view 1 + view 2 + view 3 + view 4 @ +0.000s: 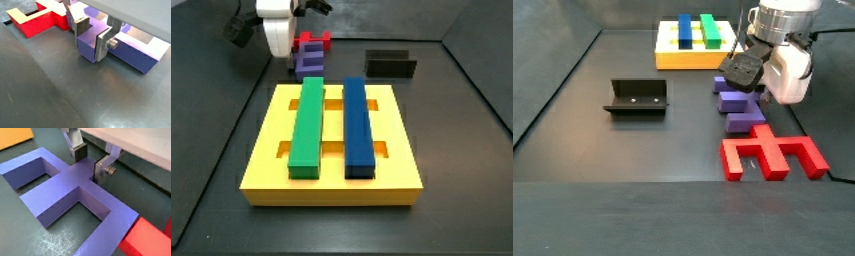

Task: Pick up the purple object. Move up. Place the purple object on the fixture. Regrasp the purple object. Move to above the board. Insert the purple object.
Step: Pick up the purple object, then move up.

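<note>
Straddling the middle prong of the purple object (67, 188) with my pincer (90, 162) closed on it, I should keep hold, avoiding the red block (39, 22) just beside.

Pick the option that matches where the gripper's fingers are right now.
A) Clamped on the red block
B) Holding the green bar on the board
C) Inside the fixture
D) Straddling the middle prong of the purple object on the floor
D: in both wrist views the gripper has its silver fingers on either side of the middle prong of the purple object, which lies on the floor beside the red block.
</note>
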